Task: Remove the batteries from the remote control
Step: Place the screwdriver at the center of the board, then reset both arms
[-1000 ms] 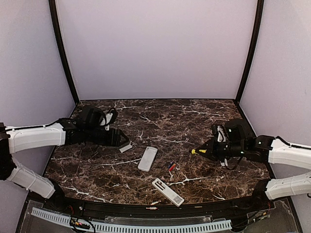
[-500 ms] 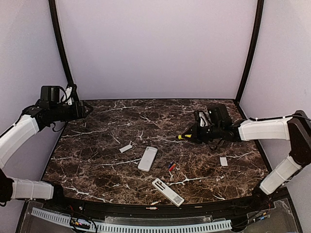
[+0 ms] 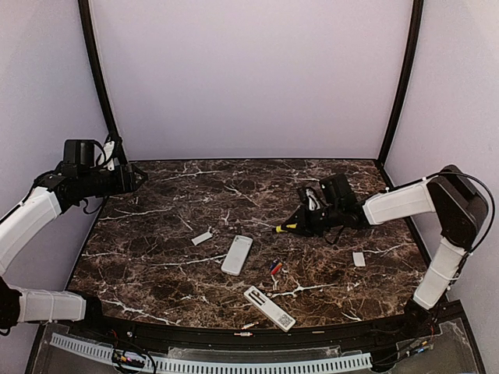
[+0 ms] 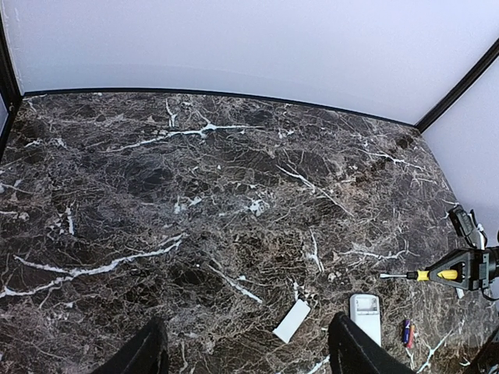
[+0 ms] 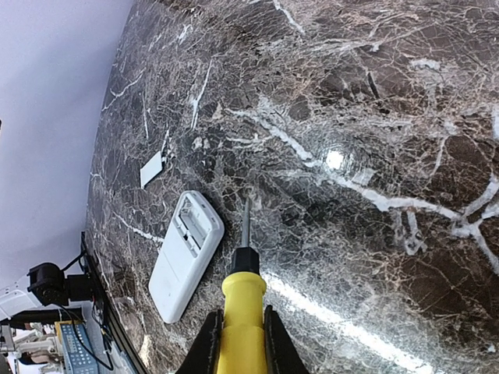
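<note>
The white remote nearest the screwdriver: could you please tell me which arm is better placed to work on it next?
Right, probably: the right tool is shut on the yellow screwdriver, whose tip is close beside the remote. The left tool is open, empty and much farther off.

2 tiny batteries (image 3: 274,267), 1 red and 1 blue, lie flat side by side just right of the white remote control (image 3: 237,255), which lies back-up with its battery bay open.
</note>
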You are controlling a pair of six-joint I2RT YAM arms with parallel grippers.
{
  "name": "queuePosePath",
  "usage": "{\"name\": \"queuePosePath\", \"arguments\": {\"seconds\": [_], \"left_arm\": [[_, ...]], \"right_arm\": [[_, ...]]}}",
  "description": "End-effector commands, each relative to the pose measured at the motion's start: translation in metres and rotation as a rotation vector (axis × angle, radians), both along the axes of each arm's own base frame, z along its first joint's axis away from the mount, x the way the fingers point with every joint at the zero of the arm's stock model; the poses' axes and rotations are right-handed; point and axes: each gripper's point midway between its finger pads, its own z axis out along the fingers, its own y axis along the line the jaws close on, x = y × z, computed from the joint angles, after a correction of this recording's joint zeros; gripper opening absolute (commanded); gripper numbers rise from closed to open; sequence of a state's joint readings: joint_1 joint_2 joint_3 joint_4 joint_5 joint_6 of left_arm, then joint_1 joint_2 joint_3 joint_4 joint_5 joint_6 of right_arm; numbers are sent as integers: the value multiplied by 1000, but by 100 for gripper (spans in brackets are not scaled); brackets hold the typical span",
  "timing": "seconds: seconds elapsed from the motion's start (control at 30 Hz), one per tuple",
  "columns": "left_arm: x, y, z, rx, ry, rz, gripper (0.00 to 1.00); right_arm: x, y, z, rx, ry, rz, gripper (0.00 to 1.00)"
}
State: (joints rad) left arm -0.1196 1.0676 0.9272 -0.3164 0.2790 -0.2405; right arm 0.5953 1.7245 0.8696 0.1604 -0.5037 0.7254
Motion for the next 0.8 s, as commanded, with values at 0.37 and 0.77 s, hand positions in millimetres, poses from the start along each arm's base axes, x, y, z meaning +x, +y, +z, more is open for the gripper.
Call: {"name": "queuePosePath", "arguments": {"seconds": [0.37, 0.77], "left_arm": [[-4, 3, -11, 19, 29, 0, 69], [-4, 2, -10, 15, 25, -4, 69]], "right_arm": [[6, -6, -13, -91, -32, 8, 23], [7, -11, -11, -124, -46, -8, 59]]}}
